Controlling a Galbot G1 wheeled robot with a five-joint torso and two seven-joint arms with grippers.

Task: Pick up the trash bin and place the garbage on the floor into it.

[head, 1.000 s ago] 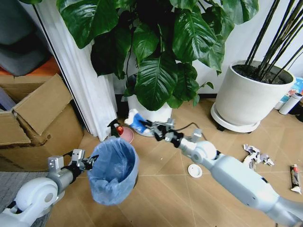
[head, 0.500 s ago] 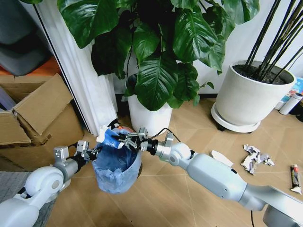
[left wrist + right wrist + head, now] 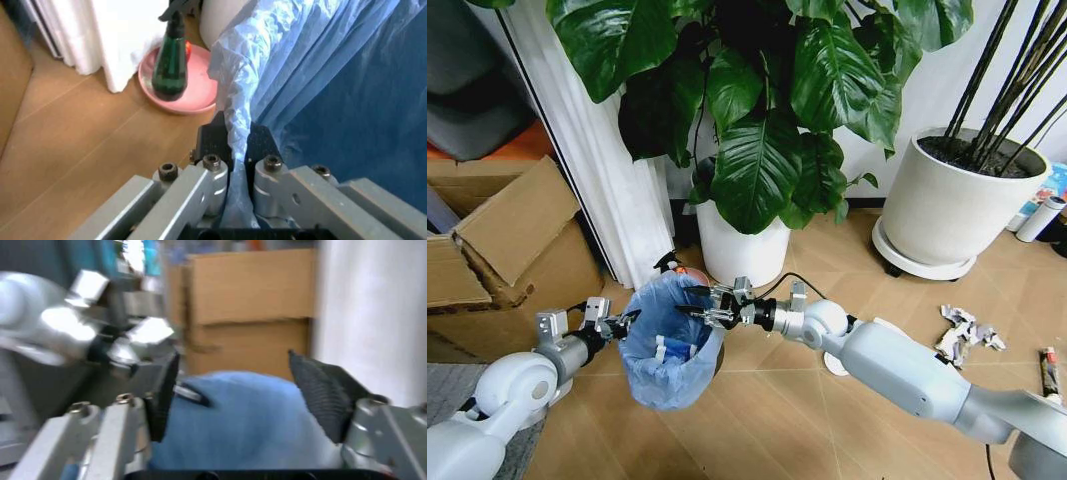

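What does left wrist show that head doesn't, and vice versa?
Left wrist alone: the left hand pinching the blue bag's rim between its pads, close up, and the green spray bottle standing on a pink dish.

Head alone: the right hand open over the trash bin, a blue-white packet inside, paper wads on the floor, two white plant pots.

Both: bin liner, left hand, wooden floor.

L gripper (image 3: 623,325) low at left, fingers clamped. R arm stretched across, R gripper (image 3: 695,302) fingers spread apart.
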